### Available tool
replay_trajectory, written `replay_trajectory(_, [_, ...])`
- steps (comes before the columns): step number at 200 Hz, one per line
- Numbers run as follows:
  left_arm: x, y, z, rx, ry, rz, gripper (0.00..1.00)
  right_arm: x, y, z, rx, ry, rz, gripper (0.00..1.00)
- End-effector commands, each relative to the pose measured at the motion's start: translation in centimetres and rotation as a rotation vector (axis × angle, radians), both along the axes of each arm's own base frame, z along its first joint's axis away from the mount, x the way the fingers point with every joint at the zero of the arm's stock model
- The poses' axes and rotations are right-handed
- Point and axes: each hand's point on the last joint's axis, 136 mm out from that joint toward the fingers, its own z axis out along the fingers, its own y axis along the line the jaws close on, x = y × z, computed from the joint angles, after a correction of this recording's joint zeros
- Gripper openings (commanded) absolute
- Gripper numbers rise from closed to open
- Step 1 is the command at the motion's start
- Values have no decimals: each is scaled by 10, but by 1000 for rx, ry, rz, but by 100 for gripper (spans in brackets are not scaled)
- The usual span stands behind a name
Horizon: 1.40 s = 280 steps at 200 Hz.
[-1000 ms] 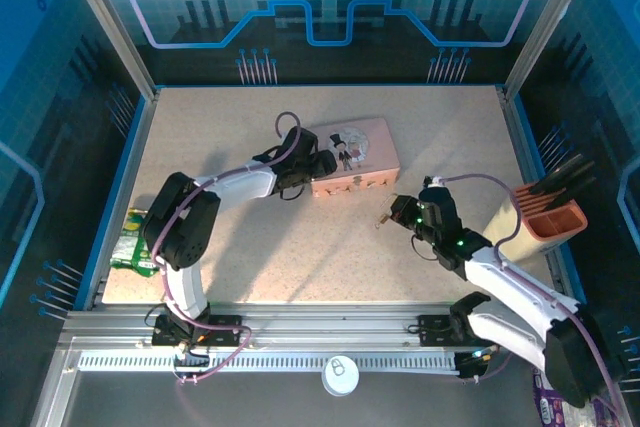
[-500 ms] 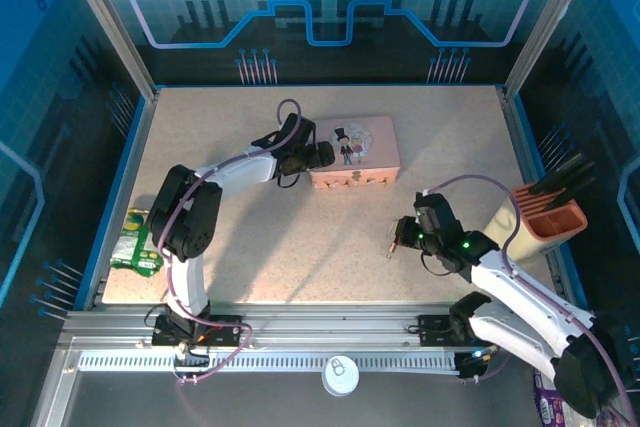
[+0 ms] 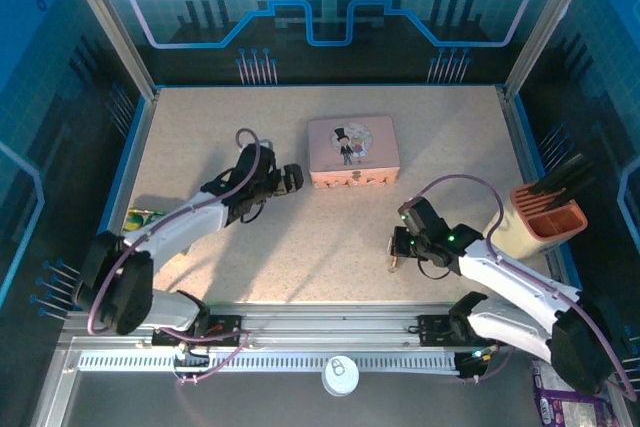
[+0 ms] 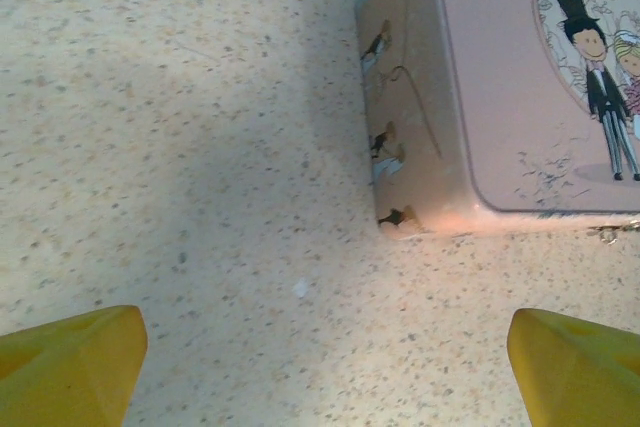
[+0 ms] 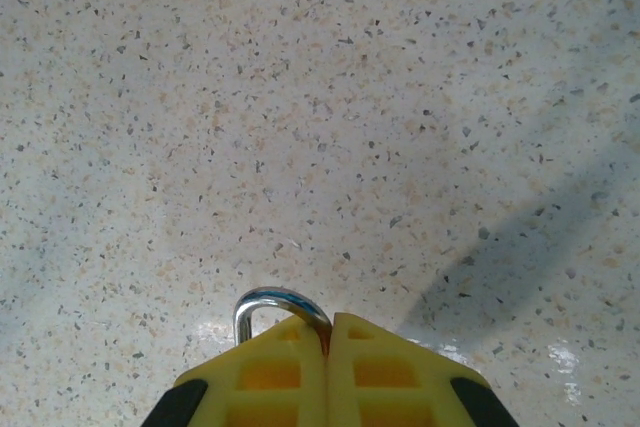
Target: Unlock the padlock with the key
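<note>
My right gripper (image 3: 396, 248) is shut on the padlock, low over the table right of centre. In the right wrist view its silver shackle (image 5: 272, 303) arches out from between the closed yellow fingers (image 5: 280, 372); the brass body is hidden by them. My left gripper (image 3: 287, 179) stands open just left of the pink tin (image 3: 352, 150). In the left wrist view its two yellow fingertips (image 4: 70, 362) are far apart with bare table between them, and the tin's corner (image 4: 420, 202) lies ahead. The key is hidden from view.
A tan holder with dark handles (image 3: 545, 215) stands at the right edge. A green packet (image 3: 134, 243) lies by the left edge. A white round cap (image 3: 340, 375) sits on the front rail.
The left gripper has pulled back from the tin toward the near left and opened wider. The right gripper, still shut on the padlock, has shifted nearer and lower.
</note>
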Motion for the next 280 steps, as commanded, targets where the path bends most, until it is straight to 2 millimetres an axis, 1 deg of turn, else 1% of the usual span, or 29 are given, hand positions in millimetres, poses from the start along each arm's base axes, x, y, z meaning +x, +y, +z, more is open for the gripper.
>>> replay_trajectory(1, [0, 17, 22, 16, -132, 40, 95, 7, 6, 8, -31, -7, 46, 0])
replay_trajectory(32, [-15, 32, 35, 32, -212, 58, 95, 13, 13, -8, -52, 30, 69, 0])
replay_trajectory(64, [-33, 52, 45, 46, -278, 101, 98, 21, 31, -18, -60, 86, 122, 0])
replay_trajectory(76, [-38, 58, 45, 44, -287, 111, 99, 25, 35, -21, -71, 95, 132, 0])
replay_trajectory(94, [-41, 59, 42, 40, -282, 108, 99, 30, 39, -24, -80, 100, 146, 0])
replay_trajectory(113, [-43, 60, 38, 40, -277, 109, 99, 33, 39, -28, -112, 123, 160, 0])
replay_trajectory(119, [-43, 61, 36, 37, -280, 114, 99, 33, 38, -30, -124, 128, 164, 3])
replay_trajectory(129, [-43, 63, 34, 33, -280, 124, 99, 35, 39, -29, -126, 134, 165, 12])
replay_trajectory(155, [-39, 64, 40, 46, -295, 115, 99, 43, 45, -21, -129, 123, 191, 29])
replay_trajectory(182, [-37, 66, 46, 58, -313, 110, 99, 46, 48, -14, -123, 105, 200, 41])
replay_trajectory(203, [-36, 68, 45, 59, -314, 112, 99, 48, 51, -5, -115, 90, 227, 45])
replay_trajectory(225, [-35, 66, 44, 54, -308, 104, 99, 48, 48, 3, -138, 78, 254, 51])
replay_trajectory(241, [-34, 65, 45, 52, -303, 100, 99, 46, 45, 9, -150, 66, 270, 52])
replay_trajectory(259, [-34, 67, 45, 63, -306, 101, 99, 45, 45, 23, -137, 26, 294, 54])
replay_trajectory(260, [-34, 67, 45, 64, -306, 102, 99, 49, 47, 29, -129, 11, 293, 54])
replay_trajectory(263, [-33, 67, 46, 65, -308, 104, 99, 52, 49, 38, -120, -13, 300, 54])
replay_trajectory(280, [-30, 72, 49, 88, -319, 127, 99, 54, 48, 58, -110, -71, 332, 55])
